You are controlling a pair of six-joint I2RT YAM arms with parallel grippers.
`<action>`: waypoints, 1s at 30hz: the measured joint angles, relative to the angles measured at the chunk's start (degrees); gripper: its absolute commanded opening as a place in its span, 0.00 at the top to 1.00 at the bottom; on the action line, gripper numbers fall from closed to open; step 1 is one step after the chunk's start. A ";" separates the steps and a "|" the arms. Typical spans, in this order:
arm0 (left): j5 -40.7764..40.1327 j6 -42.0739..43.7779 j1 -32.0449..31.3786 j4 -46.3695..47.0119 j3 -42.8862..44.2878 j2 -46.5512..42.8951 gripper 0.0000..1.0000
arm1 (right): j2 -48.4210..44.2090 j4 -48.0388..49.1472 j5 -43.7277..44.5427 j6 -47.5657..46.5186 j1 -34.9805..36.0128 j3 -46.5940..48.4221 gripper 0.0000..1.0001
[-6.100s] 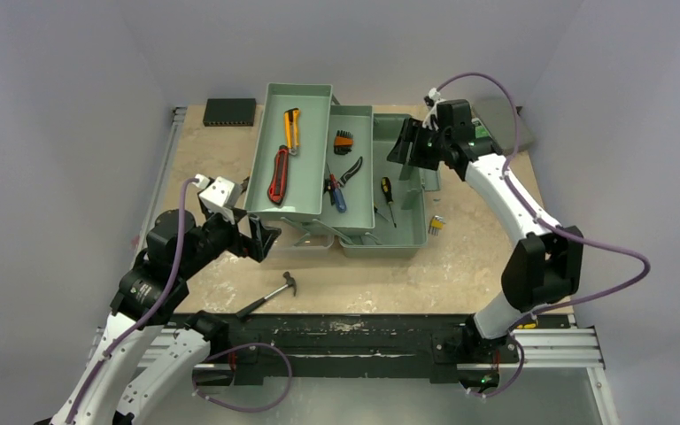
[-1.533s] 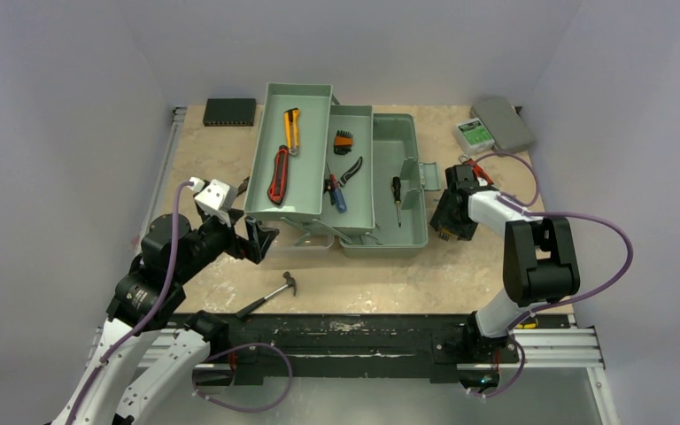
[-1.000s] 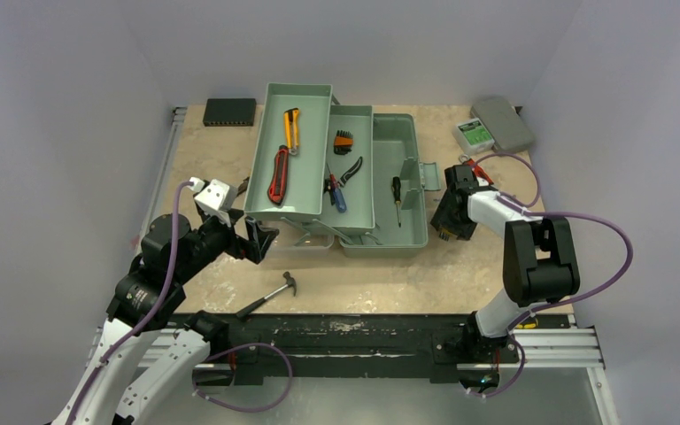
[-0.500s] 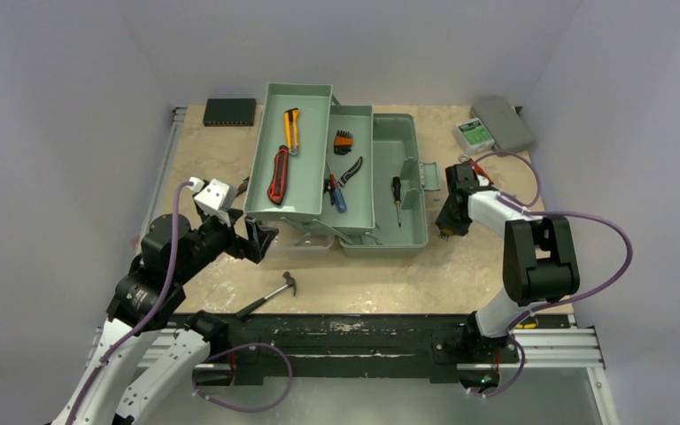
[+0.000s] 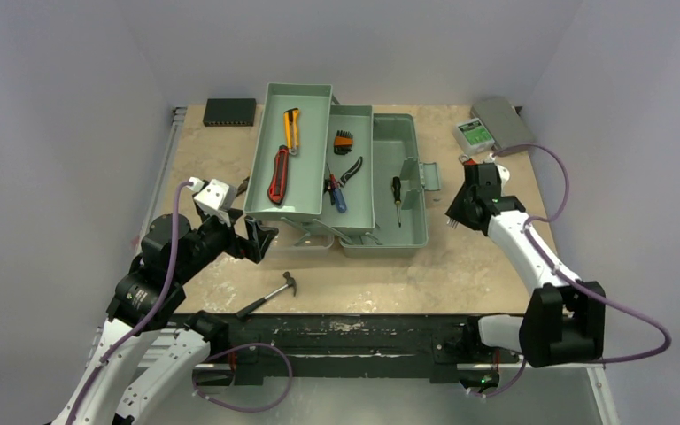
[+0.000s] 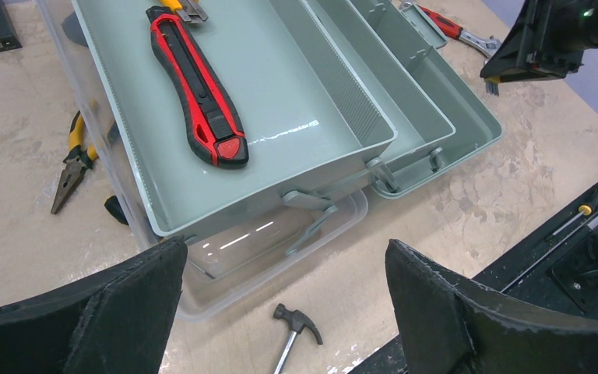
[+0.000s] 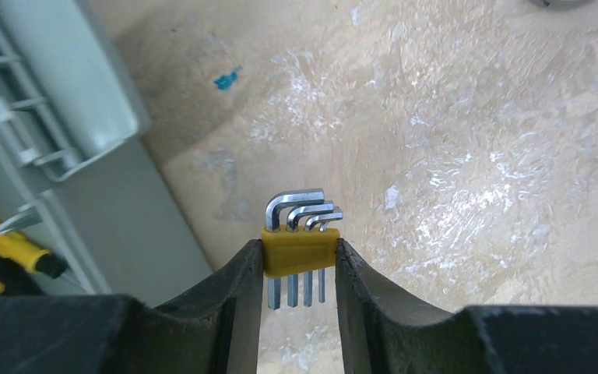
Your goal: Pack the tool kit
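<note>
1. Marbled beige tabletop (image 5: 363,274) under blank pale walls (image 5: 71,88).
2. Mid-table stands the large sage-green plastic toolbox (image 5: 412,235), open, trays folded out leftward; its translucent lid (image 6: 280,257) shows only partly from above.
3. Just right of it, the right gripper (image 7: 297,263) pinches a yellow-holdered set of silver hex keys (image 7: 299,248) over bare tabletop; from above the set is barely visible.
4. Near the toolbox's left front corner, the left gripper (image 6: 286,249) hangs spread wide, empty.
5. Small black-headed hammer (image 6: 296,327) lies in front, handle cut off in the left wrist view.
6. Yellow-handled pliers (image 6: 74,160) beside the toolbox are mostly hidden from above.
</note>
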 measured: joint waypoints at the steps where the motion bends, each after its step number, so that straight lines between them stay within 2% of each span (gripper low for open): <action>1: 0.00 0.00 0.00 0.00 0.00 0.00 0.05 | -1.44 -0.70 -0.07 -0.17 0.00 0.33 0.79; 6: 0.00 0.00 0.00 0.00 0.00 0.00 0.05 | -4.37 -4.61 -1.68 -2.69 0.76 6.80 0.81; 11: -0.04 0.00 0.00 0.00 0.00 0.00 0.05 | -4.20 -4.63 -7.69 -6.38 2.97 16.33 0.84; 19: -0.42 0.02 0.00 0.00 0.00 0.00 0.05 | 4.35 -2.27 -13.77 -9.88 9.27 24.33 0.82; 21: -0.50 0.02 0.00 0.00 0.00 0.00 0.05 | 6.99 -2.38 -14.49 -10.14 10.23 25.55 0.77; 24: -0.76 0.04 0.00 -0.04 0.00 0.02 0.05 | 9.97 -2.97 -13.33 -10.08 10.80 27.02 0.53; 28: -1.14 0.13 0.00 -0.15 0.00 0.02 0.05 | 9.68 -5.77 -6.51 -9.40 10.08 27.02 0.48; 30: -1.22 0.17 0.00 -0.17 0.00 0.02 0.05 | 9.18 -6.97 -3.80 -9.40 8.74 26.47 0.37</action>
